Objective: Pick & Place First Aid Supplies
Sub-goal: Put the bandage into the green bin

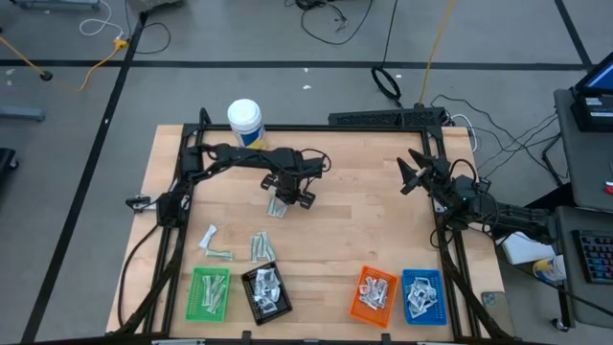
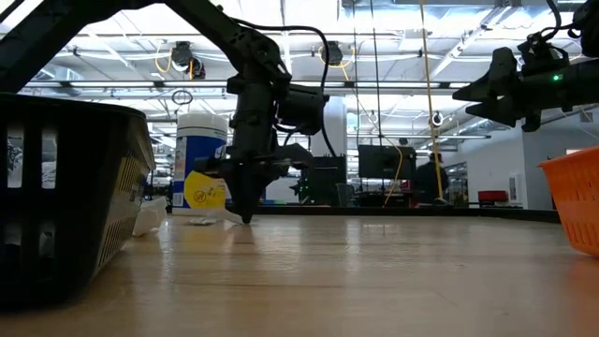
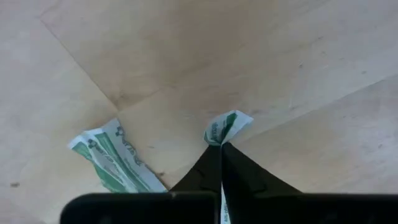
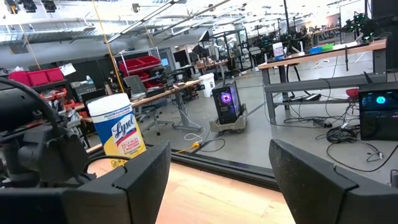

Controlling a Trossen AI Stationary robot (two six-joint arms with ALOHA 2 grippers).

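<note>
Near the middle of the wooden table (image 1: 354, 216), a little toward its far side, my left gripper (image 1: 279, 202) points straight down with its tip at the boards, and its two dark fingers (image 3: 239, 180) are pressed together on the end of a pale grey-green wrapped strip (image 3: 227, 127), which sticks out just past the fingertips and is pinched between them (the low view shows the fingers as a single narrow point touching the surface). Just beside it on the wood lies a second wrapped strip (image 3: 115, 157), flat and apart from my fingers. My right gripper (image 1: 414, 173) hangs in the air over the table's right edge, well apart from any packet, its fingers (image 4: 144, 171) spread wide with nothing between them. Behind my left arm, at the far edge, stands a tall white bottle (image 1: 245, 123) with a yellow label. Nearer the front edge on my left side a few more loose packets (image 1: 261, 246) lie on the bare wood, close to the green tray (image 1: 194, 305) and the black tray (image 1: 251, 303), both of which already hold packets. Over on the front right the orange tray (image 1: 361, 308) and the blue tray (image 1: 436, 312) sit side by side, each with a small heap of white sachets in it
</note>
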